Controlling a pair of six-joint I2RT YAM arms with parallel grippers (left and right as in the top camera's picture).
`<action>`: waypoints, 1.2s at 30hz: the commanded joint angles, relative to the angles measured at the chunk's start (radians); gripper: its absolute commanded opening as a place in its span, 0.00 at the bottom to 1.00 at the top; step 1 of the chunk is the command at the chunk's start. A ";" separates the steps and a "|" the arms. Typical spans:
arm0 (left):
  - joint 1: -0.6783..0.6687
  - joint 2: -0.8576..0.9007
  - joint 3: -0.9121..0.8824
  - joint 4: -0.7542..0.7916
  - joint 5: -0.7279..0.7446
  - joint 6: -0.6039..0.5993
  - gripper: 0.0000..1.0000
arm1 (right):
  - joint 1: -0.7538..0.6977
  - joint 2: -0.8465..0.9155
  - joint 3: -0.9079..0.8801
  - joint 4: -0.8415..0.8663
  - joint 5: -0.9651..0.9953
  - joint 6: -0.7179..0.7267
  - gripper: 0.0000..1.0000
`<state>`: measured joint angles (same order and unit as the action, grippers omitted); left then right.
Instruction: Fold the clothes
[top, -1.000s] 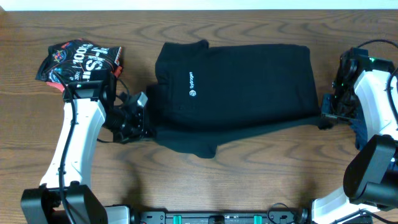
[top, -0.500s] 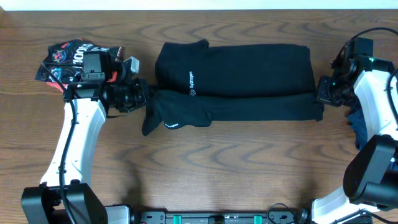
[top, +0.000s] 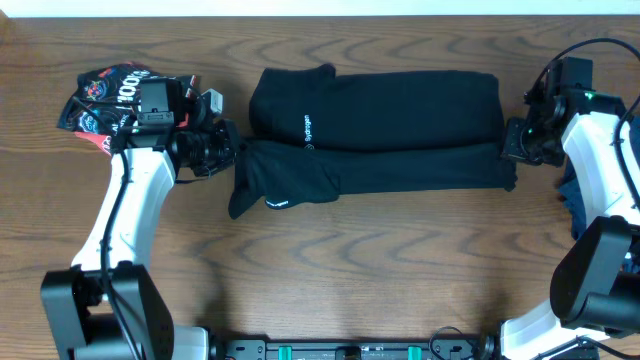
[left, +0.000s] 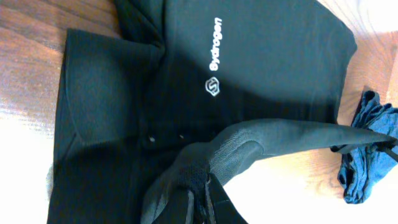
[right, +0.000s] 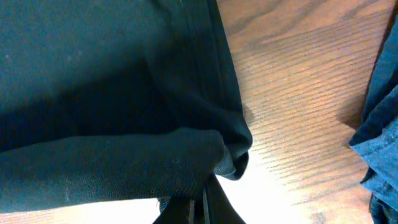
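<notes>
Left end effector and right end effector each pinch an end of the black shirt, lying across the worktop. Its near edge is folded over lengthwise; crosswise folds are left, I'd judge.

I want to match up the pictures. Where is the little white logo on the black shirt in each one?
Overhead: the small white logo sits on the left part of the folded black shirt, above picture centre.
Left wrist: top centre, on the shirt's flat chest.
Right wrist: not in it; only plain black fabric.
Shared landmark: the crumpled blue cloth, near the right edge in all three.
</notes>
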<state>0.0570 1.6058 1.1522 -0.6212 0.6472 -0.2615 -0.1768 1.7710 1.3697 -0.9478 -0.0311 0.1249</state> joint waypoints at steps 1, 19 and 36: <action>-0.006 0.029 0.003 0.024 -0.011 -0.003 0.06 | 0.008 -0.002 -0.039 0.032 -0.003 -0.010 0.02; -0.102 0.074 0.003 0.145 -0.180 -0.003 0.27 | 0.008 -0.002 -0.179 0.418 0.106 -0.006 0.40; -0.109 0.072 0.003 -0.048 -0.090 0.021 0.54 | 0.007 -0.002 -0.205 0.190 -0.005 -0.116 0.49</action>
<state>-0.0456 1.6684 1.1522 -0.6464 0.5339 -0.2630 -0.1761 1.7714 1.1889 -0.7635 -0.0311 0.0467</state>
